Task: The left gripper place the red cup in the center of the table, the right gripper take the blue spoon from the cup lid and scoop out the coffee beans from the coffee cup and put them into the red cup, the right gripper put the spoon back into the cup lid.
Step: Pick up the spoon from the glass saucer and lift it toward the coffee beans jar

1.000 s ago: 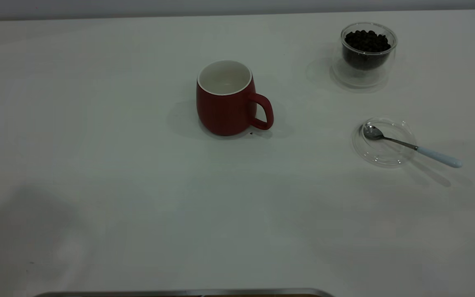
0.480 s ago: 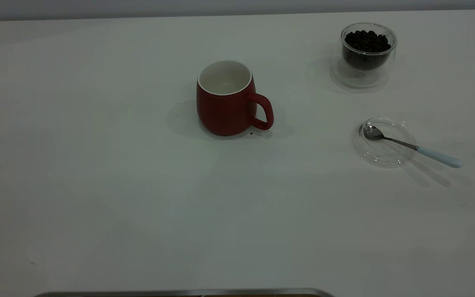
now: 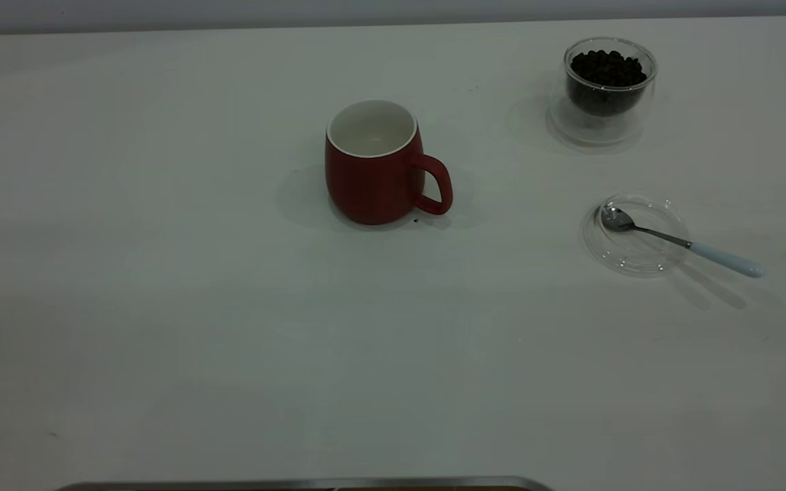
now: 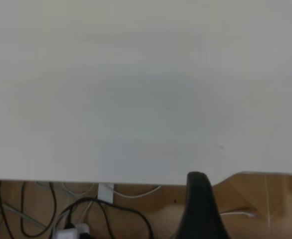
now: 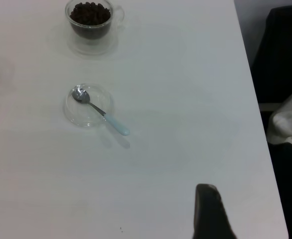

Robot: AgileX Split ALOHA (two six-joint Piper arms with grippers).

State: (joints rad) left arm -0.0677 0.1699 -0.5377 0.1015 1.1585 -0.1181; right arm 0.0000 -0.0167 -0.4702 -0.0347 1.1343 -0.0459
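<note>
The mug stands upright near the middle of the desk, handle toward the right; its white inside looks empty, though I cannot see the very bottom. Far right at the back, the glass cup holds a heap of dark beans. Nearer, the clear lid lies flat with the spoon across it: bowl inside the lid, pale blue handle jutting over the rim onto the desk.

The exterior view shows neither of my arms. My right wrist view takes in the cup, lid and spoon from well back, with one dark finger at the frame edge. My left wrist view shows only bare desk, its edge, cables below and one finger. How far either pair of fingers is open I cannot tell; nothing is seen in them.
</note>
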